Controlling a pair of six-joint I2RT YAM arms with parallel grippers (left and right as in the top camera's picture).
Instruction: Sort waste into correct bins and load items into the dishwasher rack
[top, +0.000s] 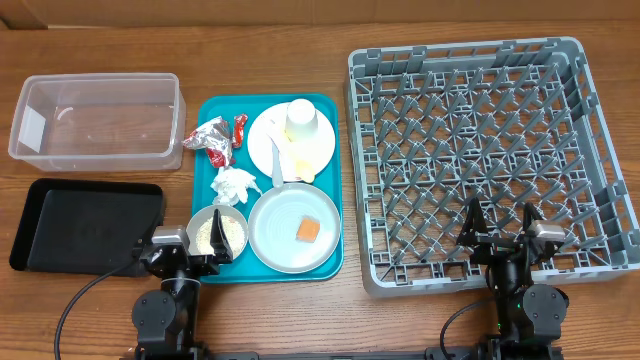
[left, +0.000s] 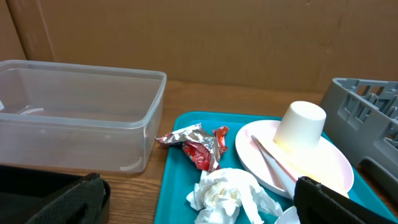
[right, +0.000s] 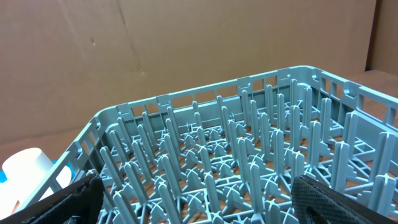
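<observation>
Both claws stand released; the left gripper (top: 188, 252) has its fingers spread wide at the lower left of the overhead frame, the right gripper (top: 500, 228) spread likewise over the lower edge of the dishwasher rack (top: 460, 50), and neither grasps anything. Nothing seems sorted yet; the clear tub (top: 97, 155) at upper left and the black tray (top: 90, 225) below it hold no waste that we can see, and the rack carries no dishes. Everything sits on the teal tray (top: 205, 140) at centre: foil wrappers (top: 215, 135) and napkin (top: 233, 185) along its left side; the pink plate (top: 262, 135) at top bearing the upturned white cup (top: 305, 120) and the white spoon (top: 295, 165); the grey plate (top: 275, 235) below with the orange cube (top: 308, 230); the bowl (top: 218, 207) of rice (top: 222, 232) at lower left.

We judge the bowl most at risk; the left fingers sit just beside it, and a careless lift-off could tip rice across the tray. Lifting the pink plate before clearing it could topple the cup; the rack's pegs could snag the right fingers.
</observation>
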